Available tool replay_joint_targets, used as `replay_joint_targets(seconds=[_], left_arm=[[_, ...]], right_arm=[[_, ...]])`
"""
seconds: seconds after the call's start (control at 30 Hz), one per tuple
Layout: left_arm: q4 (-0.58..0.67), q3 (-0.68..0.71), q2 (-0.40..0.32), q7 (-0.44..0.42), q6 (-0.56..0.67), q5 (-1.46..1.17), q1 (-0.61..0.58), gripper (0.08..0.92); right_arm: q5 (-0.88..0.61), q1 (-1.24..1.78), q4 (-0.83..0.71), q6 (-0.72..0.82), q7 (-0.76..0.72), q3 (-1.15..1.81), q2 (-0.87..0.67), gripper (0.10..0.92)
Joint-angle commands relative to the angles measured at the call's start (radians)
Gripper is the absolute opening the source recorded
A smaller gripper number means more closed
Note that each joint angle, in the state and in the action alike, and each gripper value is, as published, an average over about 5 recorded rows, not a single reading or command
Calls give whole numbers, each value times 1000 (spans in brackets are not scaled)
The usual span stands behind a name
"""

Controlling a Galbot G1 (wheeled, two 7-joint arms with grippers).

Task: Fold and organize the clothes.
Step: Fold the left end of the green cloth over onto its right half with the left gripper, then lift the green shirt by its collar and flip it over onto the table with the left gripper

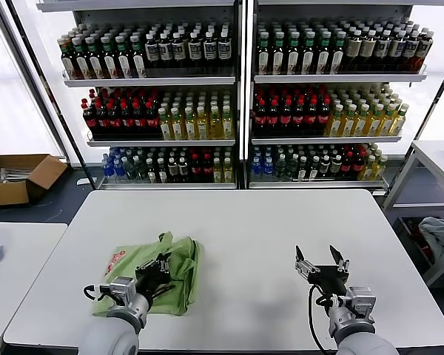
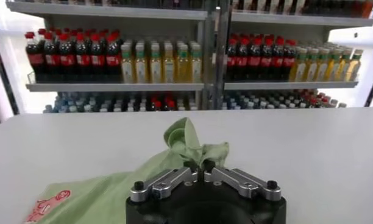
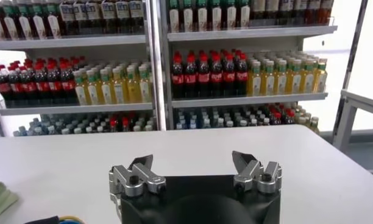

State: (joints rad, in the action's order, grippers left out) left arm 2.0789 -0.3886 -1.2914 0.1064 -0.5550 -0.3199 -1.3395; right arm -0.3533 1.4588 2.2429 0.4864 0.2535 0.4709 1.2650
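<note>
Head view: my left gripper (image 1: 160, 271) was clenched on a bunched fold of the soft light green polo shirt (image 1: 152, 270) at the table's left-front, right gripper (image 1: 320, 263) spread empty; thin pinch risked slipping.

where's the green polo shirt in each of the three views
Head view: green polo shirt bunched on the white table, left of centre, pinched by the shut left gripper.
Left wrist view: just beyond the gripper's fingertips.
Right wrist view: only a sliver at the frame edge.
Shared landmark: the bottle shelves.
</note>
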Motion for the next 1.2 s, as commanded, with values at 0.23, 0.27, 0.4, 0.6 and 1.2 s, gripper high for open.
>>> replay_joint_targets(seconds=[0.23,0.27,0.4,0.6,1.2], left_arm=[[-127,64,-57,-38,34,26,18,170],[-122,71,-64,-36,36,9,18,204],[-88,104,-94,-32,35,-118,1,316],[-18,136,-121,-15,7,-332,-43,490],[16,-334,76,38,139,-52,-68,814]], right_arm=[[4,7,-7,-1,1,-3,1,823],[4,7,-8,-1,1,-3,2,823],[4,5,-11,-3,2,-4,2,823],[4,3,-19,-5,4,-8,2,823],[1,-83,-78,-5,7,-69,-3,823]])
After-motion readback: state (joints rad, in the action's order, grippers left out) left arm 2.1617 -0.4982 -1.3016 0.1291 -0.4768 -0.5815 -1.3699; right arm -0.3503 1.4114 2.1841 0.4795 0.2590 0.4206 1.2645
